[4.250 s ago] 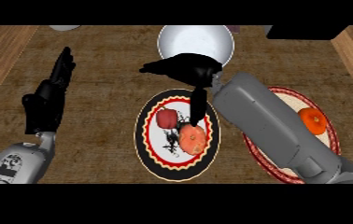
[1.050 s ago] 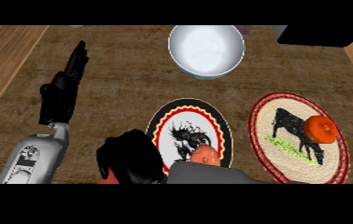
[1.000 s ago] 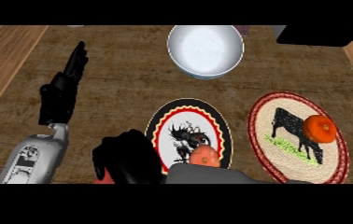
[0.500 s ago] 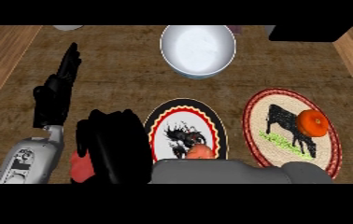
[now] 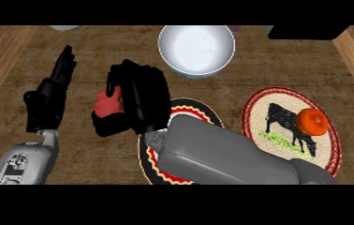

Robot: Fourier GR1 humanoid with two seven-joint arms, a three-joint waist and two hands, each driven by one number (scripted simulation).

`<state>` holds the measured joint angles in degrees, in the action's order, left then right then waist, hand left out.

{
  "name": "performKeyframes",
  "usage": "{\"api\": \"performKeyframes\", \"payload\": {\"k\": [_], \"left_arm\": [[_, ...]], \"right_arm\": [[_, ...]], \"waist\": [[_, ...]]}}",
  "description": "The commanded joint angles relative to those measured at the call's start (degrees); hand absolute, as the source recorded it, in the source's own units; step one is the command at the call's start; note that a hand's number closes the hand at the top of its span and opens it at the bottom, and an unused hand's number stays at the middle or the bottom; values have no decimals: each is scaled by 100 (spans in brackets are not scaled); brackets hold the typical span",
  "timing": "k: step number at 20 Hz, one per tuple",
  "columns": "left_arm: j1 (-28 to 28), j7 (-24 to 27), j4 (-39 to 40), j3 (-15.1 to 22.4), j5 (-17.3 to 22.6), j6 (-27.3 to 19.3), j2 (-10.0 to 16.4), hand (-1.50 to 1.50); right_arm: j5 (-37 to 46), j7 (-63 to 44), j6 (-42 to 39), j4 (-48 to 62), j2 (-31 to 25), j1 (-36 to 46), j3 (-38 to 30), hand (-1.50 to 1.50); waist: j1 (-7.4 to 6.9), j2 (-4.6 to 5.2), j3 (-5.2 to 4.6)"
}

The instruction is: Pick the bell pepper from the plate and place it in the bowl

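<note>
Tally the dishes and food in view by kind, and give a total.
Plates: 2, the black-rimmed plate partly under the right forearm and the cow plate.
Bowls: 1, the white bowl.
Food: 2, the red bell pepper held in the right hand and the orange food item on the cow plate.
Total: 5.

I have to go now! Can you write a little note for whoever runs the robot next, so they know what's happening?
Right hand: curled round the red bell pepper, just left of the plate.
Left hand: open, resting at the view's left.
Done: the pepper is picked up and off the plate.
Left: carry it to the white bowl at the top and let go.
</note>
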<state>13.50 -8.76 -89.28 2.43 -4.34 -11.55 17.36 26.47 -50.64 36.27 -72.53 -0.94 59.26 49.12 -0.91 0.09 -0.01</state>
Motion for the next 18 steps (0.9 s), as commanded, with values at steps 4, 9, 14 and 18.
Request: {"api": "performKeyframes", "payload": {"k": [4, 9, 14, 18], "left_arm": [[228, -16, 183, -170, -26, 67, 54, 0], [-16, -216, -316, -9, -85, 66, -55, 0], [263, -62, 37, -41, -206, -12, -127, 0], [-43, 123, -75, 153, -243, -5, -317, 0]], "right_arm": [[-658, 1778, 263, 910, -369, -171, -1309, 150], [-587, 2858, 199, 2309, -611, 80, -1799, 150], [-62, 3223, 333, 3658, -788, 441, -1826, 150], [-57, 3953, 660, 4670, -777, 615, -2157, 150]], "waist": [[22, 41, 4], [-84, 42, 4], [-96, 78, -1], [-206, 104, 1]]}}
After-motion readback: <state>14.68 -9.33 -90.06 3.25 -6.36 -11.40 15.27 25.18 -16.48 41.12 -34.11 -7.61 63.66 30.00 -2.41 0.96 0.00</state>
